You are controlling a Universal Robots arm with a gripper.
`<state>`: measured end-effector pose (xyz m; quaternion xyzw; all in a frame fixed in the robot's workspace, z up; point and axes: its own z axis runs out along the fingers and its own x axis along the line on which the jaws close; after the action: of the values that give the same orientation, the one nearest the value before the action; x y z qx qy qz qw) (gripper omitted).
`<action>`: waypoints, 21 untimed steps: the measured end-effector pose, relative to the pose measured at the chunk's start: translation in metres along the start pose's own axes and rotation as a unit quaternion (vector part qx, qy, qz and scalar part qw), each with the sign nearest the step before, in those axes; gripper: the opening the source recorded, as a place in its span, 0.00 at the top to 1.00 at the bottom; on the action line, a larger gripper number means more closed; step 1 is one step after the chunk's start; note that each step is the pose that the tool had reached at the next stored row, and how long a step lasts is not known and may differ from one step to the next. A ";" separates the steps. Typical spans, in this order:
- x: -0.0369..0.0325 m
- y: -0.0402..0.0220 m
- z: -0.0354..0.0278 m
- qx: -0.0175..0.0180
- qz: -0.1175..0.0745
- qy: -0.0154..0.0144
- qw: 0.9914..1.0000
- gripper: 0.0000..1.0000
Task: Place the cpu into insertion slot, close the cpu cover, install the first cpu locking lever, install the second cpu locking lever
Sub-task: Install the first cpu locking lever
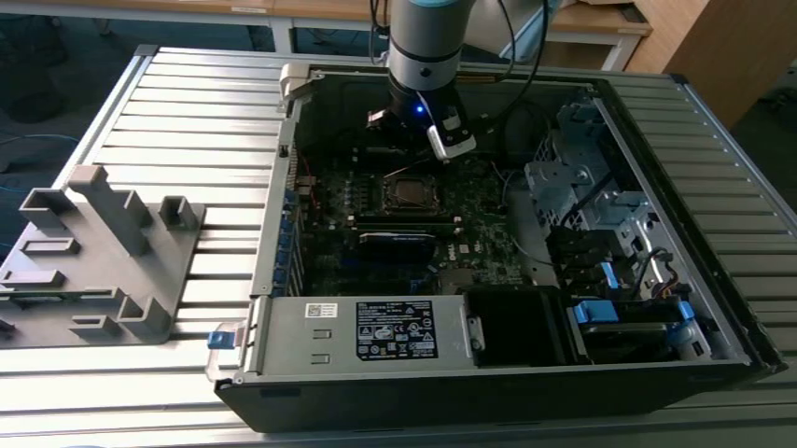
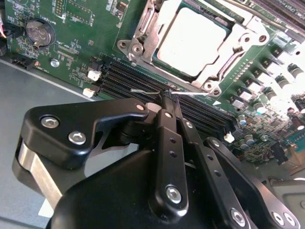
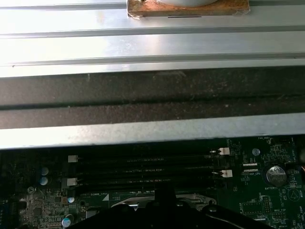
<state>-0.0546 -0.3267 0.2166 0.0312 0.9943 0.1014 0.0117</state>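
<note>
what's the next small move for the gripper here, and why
Probably press the locking lever down a touch towards the board: the gripper tips are shut right at that thin wire, and the cpu already sits under the closed cpu cover.

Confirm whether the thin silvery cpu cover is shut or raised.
Shut: in the second wrist view the thin silvery square cover frame lies flat around the dull silvery cpu, visible through its window.

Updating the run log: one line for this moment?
cpu: seated | cpu cover: down around it | jaws: shut, tips at wire lever
</note>
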 end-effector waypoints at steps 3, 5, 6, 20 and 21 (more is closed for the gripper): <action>0.0000 0.0000 0.0001 0.000 0.000 0.000 1.000 0.89; 0.0000 0.0000 0.0001 0.000 0.000 0.000 1.000 0.89; 0.0000 0.0000 0.0001 0.000 0.000 0.000 1.000 0.89; 0.0001 -0.0009 0.0044 0.000 0.000 0.000 1.000 0.89; 0.0001 -0.0009 0.0045 0.000 0.000 0.000 1.000 0.89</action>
<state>-0.0546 -0.3267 0.2120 0.0312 0.9943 0.1014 0.0120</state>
